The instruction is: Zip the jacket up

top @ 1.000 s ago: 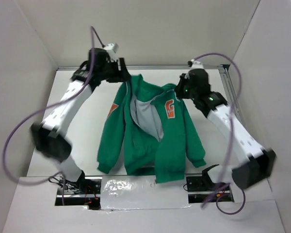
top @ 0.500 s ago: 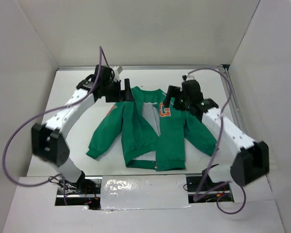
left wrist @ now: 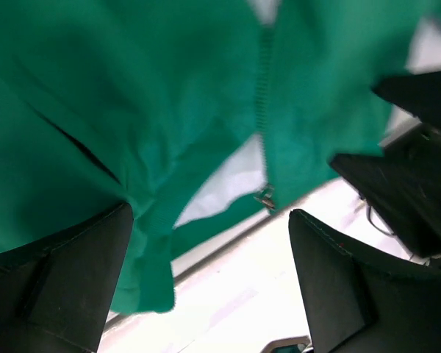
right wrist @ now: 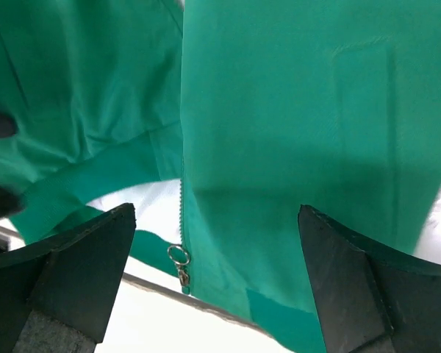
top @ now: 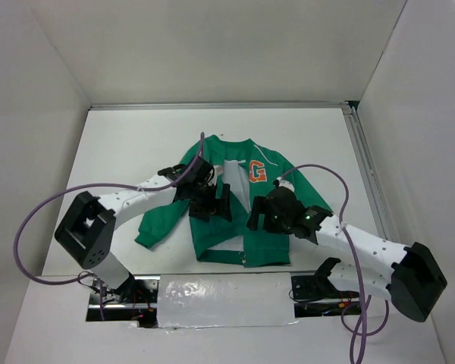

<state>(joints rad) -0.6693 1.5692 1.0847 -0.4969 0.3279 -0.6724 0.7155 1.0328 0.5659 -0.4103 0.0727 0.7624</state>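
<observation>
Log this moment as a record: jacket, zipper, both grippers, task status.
jacket: flat on the table, front open, white lining showing
zipper pull: at the hem end of one front edge, sides not joined
left gripper: open, over the jacket's front, holding nothing
right gripper: open, over the lower front, holding nothing
status: not zipped yet

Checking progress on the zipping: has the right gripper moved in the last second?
Yes. The right gripper has pulled back from the table's far edge toward its own base.
</observation>
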